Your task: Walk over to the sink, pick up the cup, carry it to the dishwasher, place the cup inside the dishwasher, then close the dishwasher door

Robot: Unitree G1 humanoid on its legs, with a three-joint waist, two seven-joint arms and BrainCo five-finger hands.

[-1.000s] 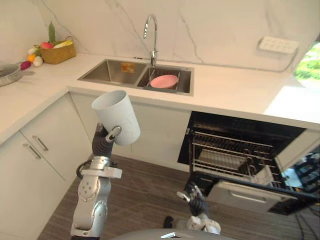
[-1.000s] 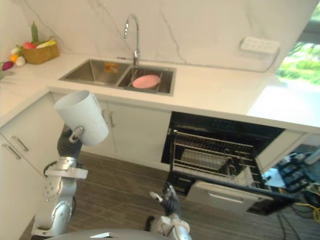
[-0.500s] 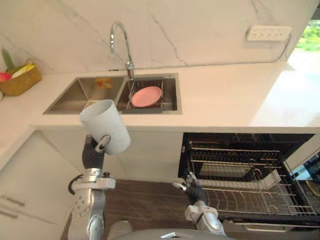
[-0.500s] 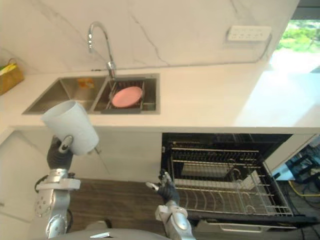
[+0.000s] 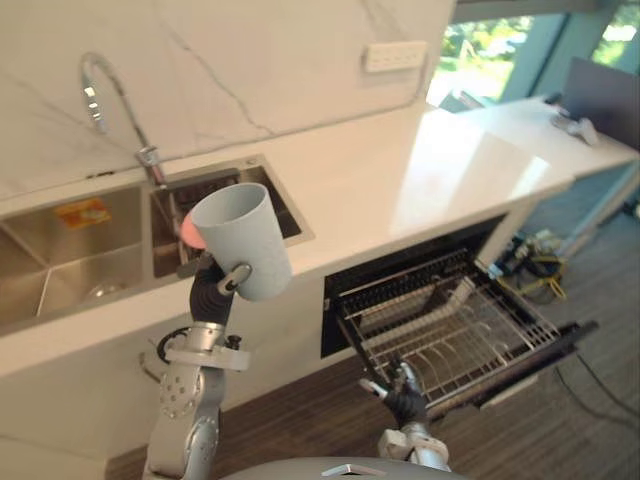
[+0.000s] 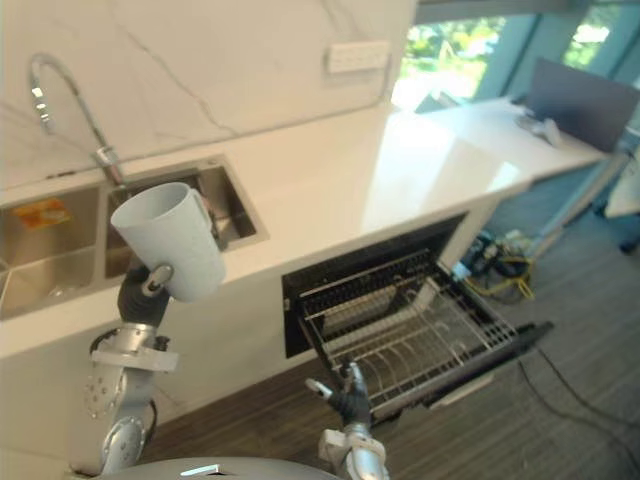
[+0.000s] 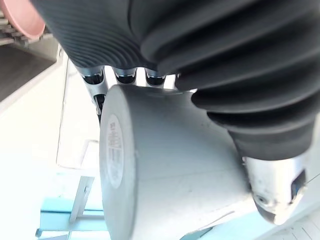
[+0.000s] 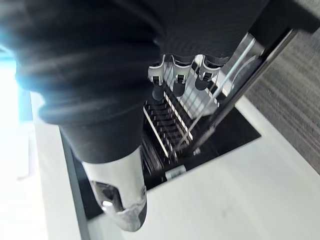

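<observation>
Cup [image 5: 243,243] in L hand [image 5: 214,288]; wrist cam catches pink plate [image 7: 22,17].

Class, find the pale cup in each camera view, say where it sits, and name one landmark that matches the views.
Left eye view: cup left of centre, raised in the left hand, before the sink.
Right eye view: cup further left, same grasp.
Left wrist view: cup across the middle, the hand curled round it.
Right wrist view: dishwasher rack past the right hand.
Landmark: the rack, lower right of centre in both eye views.
</observation>
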